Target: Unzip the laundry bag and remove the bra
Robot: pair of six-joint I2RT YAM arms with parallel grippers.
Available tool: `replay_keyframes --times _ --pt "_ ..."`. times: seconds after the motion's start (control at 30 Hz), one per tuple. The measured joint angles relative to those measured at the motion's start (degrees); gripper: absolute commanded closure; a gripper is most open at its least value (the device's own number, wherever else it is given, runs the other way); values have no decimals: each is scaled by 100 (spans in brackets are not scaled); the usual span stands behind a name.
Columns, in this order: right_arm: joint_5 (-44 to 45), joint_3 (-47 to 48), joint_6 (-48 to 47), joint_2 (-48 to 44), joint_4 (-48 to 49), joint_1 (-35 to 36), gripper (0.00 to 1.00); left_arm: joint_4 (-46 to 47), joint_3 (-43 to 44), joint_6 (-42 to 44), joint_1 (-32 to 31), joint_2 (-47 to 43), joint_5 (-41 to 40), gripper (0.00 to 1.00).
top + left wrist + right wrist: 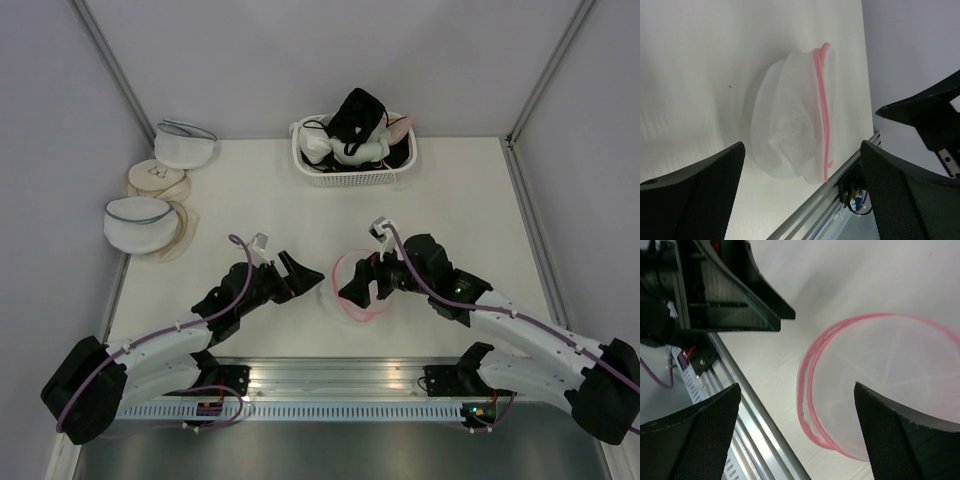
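The laundry bag (362, 311), white mesh with pink zipper trim, lies on the table between my two grippers. No dark thing shows inside it. In the left wrist view the laundry bag (790, 125) lies ahead of my open left gripper (802, 200). In the right wrist view the laundry bag (880, 375) lies below my open right gripper (797, 435). From above, my left gripper (305, 272) is just left of the bag and my right gripper (362, 293) hovers over it. The black bra (357, 113) lies on top of the pile in the white basket (350, 178) at the back.
The basket also holds a white bra (318, 148) and a pale pink one (400, 130). Two white mesh bags with blue-grey trim (185, 145) (138, 222) and beige pads (157, 180) lie at the left. The aluminium rail (330, 375) runs along the near edge.
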Motion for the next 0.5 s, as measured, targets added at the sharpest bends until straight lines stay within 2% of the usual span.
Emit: replay_keyframes --times 0.2,0.33,0.5 --pt "1464 715 210 -988 -839 11 2 -192 232 361 -96 -282 94 0" --pt "2367 1084 345 -1329 -1394 9 2 -522 577 767 -175 -212 293 0" --pt "2750 1132 479 -1637 -1812 11 2 -999 1161 1272 -264 109 527 0"
